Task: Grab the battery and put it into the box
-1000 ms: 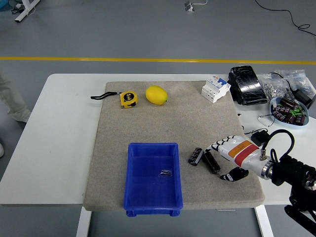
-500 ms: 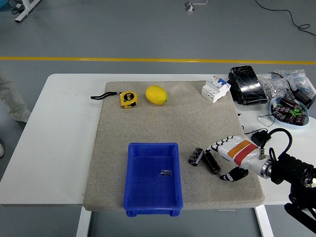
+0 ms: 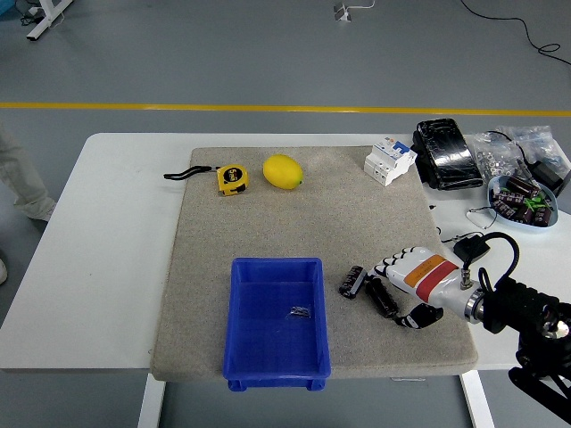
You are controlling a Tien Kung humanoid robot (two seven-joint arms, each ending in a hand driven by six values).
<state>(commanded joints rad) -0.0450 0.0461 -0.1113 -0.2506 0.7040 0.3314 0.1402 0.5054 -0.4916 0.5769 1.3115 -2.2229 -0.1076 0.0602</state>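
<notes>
Two black cylindrical batteries lie on the grey mat: one [image 3: 354, 282] right of the blue box [image 3: 277, 322], the other [image 3: 383, 296] just right of it. My right hand [image 3: 399, 290] reaches in from the lower right, fingers spread over the second battery, thumb low beside it, holding nothing. The box holds only a small dark item [image 3: 300, 311]. My left hand is out of view.
A yellow tape measure [image 3: 232, 178] and a lemon [image 3: 283, 171] lie at the mat's far side. A white breaker [image 3: 390, 160], a black pack [image 3: 448, 153], plastic bags [image 3: 513, 147] and a bowl of parts [image 3: 522, 201] stand at the back right.
My right hand has moved a little left, closer over the right battery. The batteries and box have not moved.
</notes>
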